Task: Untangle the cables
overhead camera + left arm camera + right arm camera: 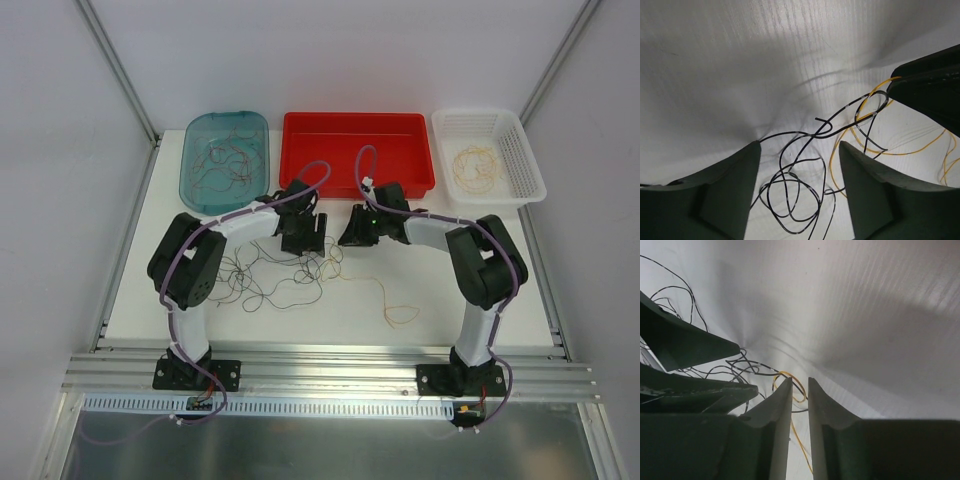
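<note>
The cables lie in a loose tangle of dark and yellow wire on the white table, with one yellow strand trailing right to a small loop. My left gripper is open above the tangle; in the left wrist view dark loops lie on the table between its wide-apart fingers. My right gripper faces it. In the right wrist view its jaws stand a narrow gap apart, with a yellow loop and a dark strand running through the gap at the tips.
A teal tray at the back left holds more thin wires. A red tray stands at the back middle. A white basket at the back right holds yellow wires. The right gripper's dark finger shows close by in the left wrist view.
</note>
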Action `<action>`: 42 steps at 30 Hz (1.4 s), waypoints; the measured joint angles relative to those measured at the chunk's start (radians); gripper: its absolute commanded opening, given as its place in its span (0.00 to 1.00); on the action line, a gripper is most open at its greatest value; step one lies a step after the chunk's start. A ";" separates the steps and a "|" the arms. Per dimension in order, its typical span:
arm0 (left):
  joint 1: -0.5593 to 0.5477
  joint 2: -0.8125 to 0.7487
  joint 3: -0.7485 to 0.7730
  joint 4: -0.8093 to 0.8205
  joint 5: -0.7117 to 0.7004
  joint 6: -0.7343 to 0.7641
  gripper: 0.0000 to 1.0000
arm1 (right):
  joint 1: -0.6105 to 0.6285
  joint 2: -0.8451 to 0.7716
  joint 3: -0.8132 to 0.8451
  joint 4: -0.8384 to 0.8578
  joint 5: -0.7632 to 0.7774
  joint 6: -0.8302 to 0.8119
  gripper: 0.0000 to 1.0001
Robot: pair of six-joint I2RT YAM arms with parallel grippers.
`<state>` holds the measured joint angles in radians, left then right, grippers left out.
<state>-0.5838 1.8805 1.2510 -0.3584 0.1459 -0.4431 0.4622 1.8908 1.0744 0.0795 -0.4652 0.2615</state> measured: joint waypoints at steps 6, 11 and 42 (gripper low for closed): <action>0.000 0.016 -0.018 0.024 -0.013 -0.016 0.18 | 0.000 0.003 -0.010 0.044 -0.023 0.014 0.01; 0.000 0.011 -0.047 0.047 -0.044 -0.016 0.00 | -0.007 -0.029 -0.053 0.046 -0.028 0.011 0.01; 0.388 -0.345 -0.464 0.090 -0.090 -0.150 0.00 | -0.577 -1.025 0.051 -0.634 0.064 -0.084 0.01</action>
<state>-0.1955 1.5352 0.7872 -0.2684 0.0559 -0.5934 -0.1150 0.8654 1.1259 -0.5545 -0.4011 0.1780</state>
